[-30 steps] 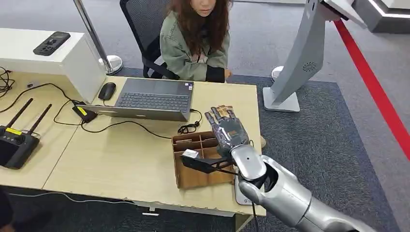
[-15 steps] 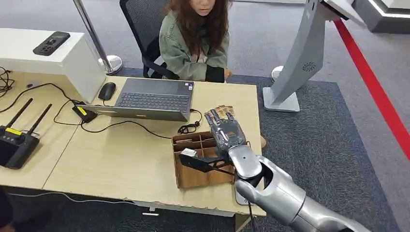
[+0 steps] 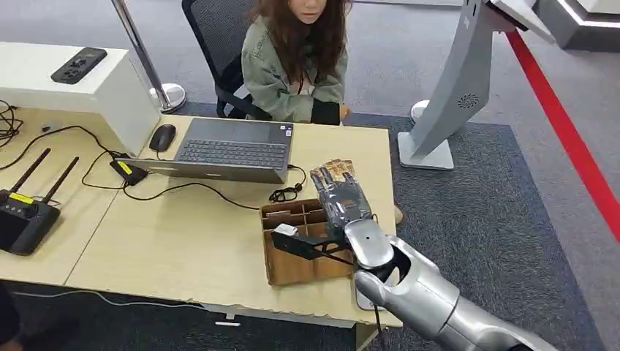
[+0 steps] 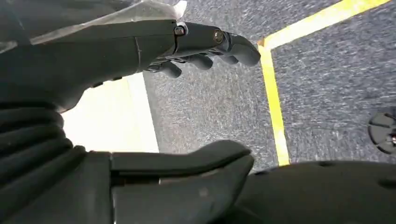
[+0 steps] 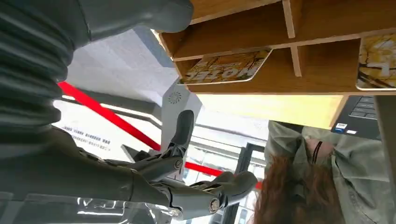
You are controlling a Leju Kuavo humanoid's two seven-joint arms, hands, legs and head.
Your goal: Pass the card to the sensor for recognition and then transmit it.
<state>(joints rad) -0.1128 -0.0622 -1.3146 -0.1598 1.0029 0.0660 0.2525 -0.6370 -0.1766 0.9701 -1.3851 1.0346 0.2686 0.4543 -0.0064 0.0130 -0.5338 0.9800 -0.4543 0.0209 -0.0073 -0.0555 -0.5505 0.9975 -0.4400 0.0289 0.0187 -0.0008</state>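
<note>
Grey office carpet (image 3: pixel 468 212) with a red floor stripe (image 3: pixel 570 139) surrounds the pale wooden desk (image 3: pixel 183 248) you are working at, and a person in a green jacket (image 3: pixel 292 66) sits on the far side behind an open grey laptop (image 3: pixel 234 150).

Your right hand (image 3: pixel 342 196) hangs over the far side of the brown cardboard divider box (image 3: pixel 296 252) near the desk's right edge, fingers spread and pointing away from you, with nothing in them. Over the last second the right arm has drawn back slightly toward you and the hand has settled a little lower over the box; the box itself has not moved. I read that as the approach to the pick, not yet a grasp.

From the right wrist view, a yellow patterned card (image 5: pixel 226 67) lies in one compartment of the box, and a second similar card (image 5: pixel 377 60) sits in a neighbouring compartment. The hand (image 5: pixel 187 182) is loose there and well apart from both.

Your left hand (image 4: pixel 205 46) hangs by the floor with fingers nearly straight, holding nothing.

Nothing has been taken, so scanning and handing over both remain. Which object is the sensor, I cannot tell; a tall grey kiosk stand (image 3: pixel 457 88) rises right of the desk.
</note>
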